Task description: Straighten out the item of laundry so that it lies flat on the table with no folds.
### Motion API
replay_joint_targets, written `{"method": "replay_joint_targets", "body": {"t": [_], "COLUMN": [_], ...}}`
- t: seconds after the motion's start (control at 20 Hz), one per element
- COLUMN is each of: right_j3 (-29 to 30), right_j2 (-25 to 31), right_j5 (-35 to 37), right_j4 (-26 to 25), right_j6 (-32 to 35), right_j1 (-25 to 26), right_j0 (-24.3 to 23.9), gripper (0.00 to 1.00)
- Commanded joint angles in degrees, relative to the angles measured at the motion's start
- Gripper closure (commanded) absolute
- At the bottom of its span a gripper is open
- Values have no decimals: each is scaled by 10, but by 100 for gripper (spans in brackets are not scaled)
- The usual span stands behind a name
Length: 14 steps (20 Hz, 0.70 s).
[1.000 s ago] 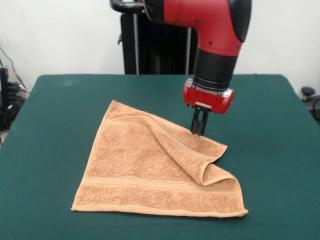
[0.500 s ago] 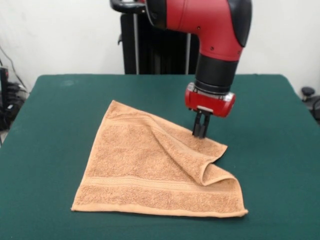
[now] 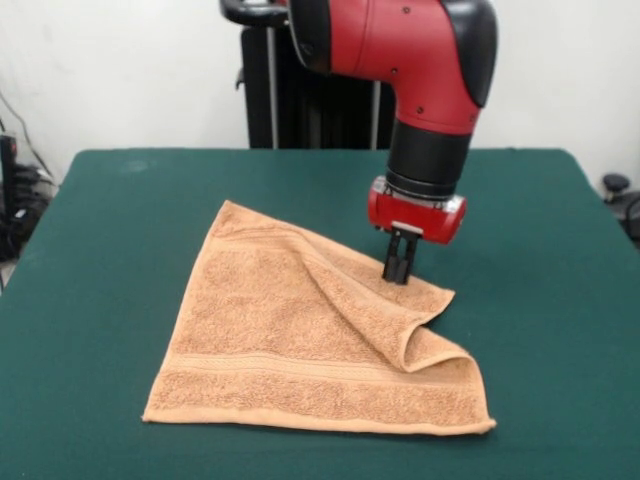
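Grasp step judged in hand: gripper (image 3: pixel 398 270), fingers nearly closed, is set on the hand towel's (image 3: pixel 300 340) folded-over flap edge; grip unconfirmed. Flap is next to be drawn outward across the table (image 3: pixel 120 220).

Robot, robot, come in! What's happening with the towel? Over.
Gripper down on towel's folded edge, jaws look shut. Towel not flat, one corner folded over. Nothing else on table. Over.
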Motion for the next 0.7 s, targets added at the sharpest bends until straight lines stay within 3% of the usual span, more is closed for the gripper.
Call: {"method": "replay_joint_targets", "body": {"t": [0.05,0.4,0.7], "right_j3": [-32,-19,58], "right_j2": [52,48,60], "right_j5": [-58,-58,-82], "right_j4": [3,8,-4], "right_j6": [66,75,99], "right_j1": [113,118,104], "right_j0": [-10,-10,-18], "gripper": [100,100,100]}}
